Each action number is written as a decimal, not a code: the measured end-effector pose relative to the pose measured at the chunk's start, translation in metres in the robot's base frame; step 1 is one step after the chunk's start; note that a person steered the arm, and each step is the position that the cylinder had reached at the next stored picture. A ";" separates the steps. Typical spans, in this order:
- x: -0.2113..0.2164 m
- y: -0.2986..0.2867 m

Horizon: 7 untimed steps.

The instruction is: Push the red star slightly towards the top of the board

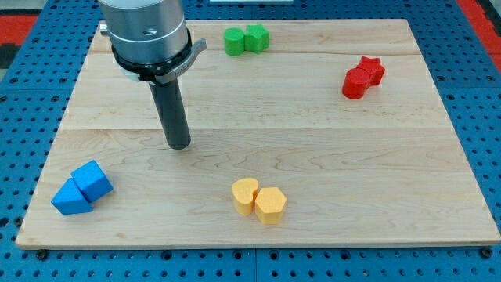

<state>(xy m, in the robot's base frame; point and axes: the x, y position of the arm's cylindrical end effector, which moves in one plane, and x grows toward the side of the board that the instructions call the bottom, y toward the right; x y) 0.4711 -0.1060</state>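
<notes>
The red star (371,69) lies near the view's upper right, touching a red cylinder (355,83) just below and to its left. My tip (179,146) rests on the board at the view's left-centre, far to the left of the red star and touching no block.
The wooden board (313,157) lies on a blue pegboard. Two green blocks (246,39) sit together at the top centre. Two yellow blocks (259,200) sit at the bottom centre. A blue cube (93,179) and a blue triangular block (69,199) sit at the bottom left.
</notes>
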 end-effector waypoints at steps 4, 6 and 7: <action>-0.051 0.229; -0.074 0.280; -0.106 0.296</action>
<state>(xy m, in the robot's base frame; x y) 0.3648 0.1899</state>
